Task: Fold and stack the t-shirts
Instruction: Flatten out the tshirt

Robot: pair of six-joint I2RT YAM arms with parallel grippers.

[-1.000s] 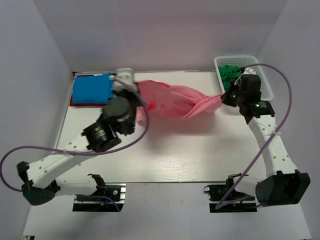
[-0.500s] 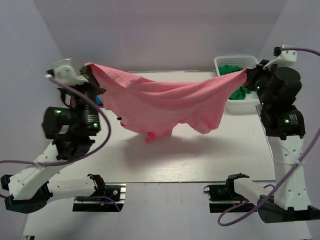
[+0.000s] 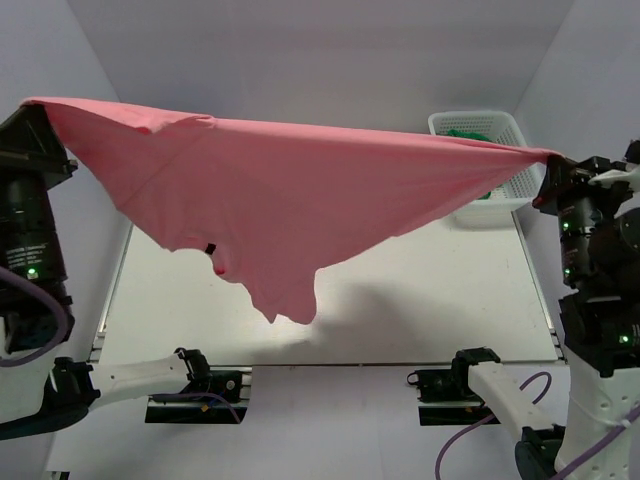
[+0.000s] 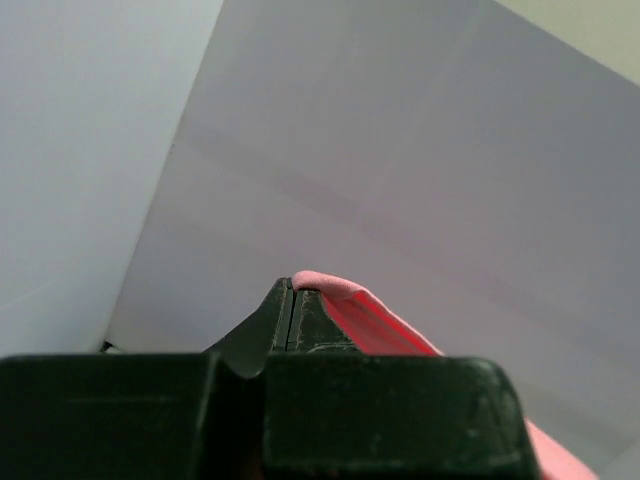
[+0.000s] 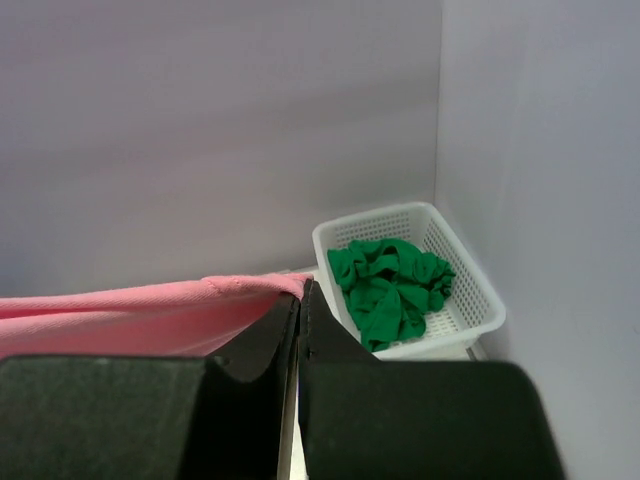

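The salmon pink t-shirt (image 3: 290,195) hangs stretched wide and high above the table between both arms, its lower edge drooping to a point near the middle. My left gripper (image 3: 30,104) is shut on its left corner (image 4: 345,300) at the far left. My right gripper (image 3: 548,160) is shut on its right corner (image 5: 230,300) at the far right. Dark green t-shirts (image 5: 392,285) lie crumpled in the white basket (image 5: 470,300). The blue and red shirts are hidden behind the pink cloth.
The white lattice basket (image 3: 510,130) stands at the table's back right corner, partly behind the stretched cloth. The white table (image 3: 430,300) shows below the shirt. Grey walls close in on the left, back and right.
Both grippers have risen and spread far apart, lifting the pink shirt off the table and pulling it from a twisted bundle into a wide taut sheet.
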